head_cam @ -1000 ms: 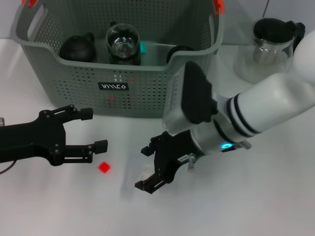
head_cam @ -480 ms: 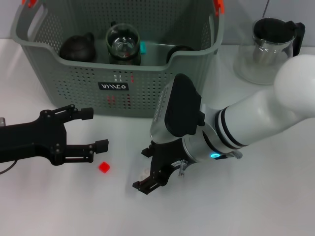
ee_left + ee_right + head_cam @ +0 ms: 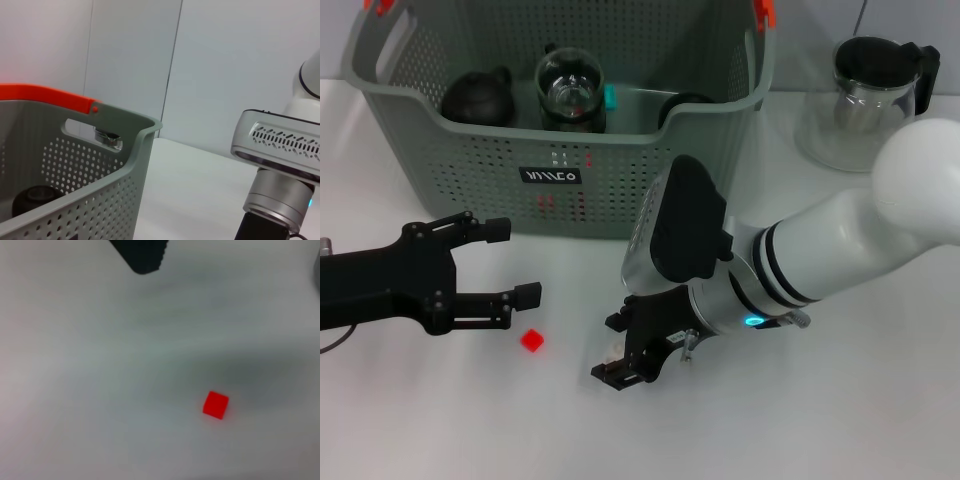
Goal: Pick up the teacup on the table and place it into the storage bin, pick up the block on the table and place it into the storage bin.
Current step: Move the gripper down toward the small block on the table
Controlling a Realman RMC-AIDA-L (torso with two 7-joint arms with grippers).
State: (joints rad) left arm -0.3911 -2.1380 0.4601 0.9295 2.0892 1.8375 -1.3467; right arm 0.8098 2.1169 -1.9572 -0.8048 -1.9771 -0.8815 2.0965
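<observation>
The storage bin stands at the back of the white counter; its small black label carries white lettering I cannot read for certain, and orange clips sit on its rim. Inside it I see a dark round pot and a glass vessel. A glass teapot with a black lid stands on the counter to the bin's right. My right end effector is low over the counter in front of the bin, its fingers set around a small pale object that is too indistinct to name; I cannot tell whether they grip it. The red block lies on the counter just to its left, apart from it. My left end effector hangs open and empty well above the counter.
</observation>
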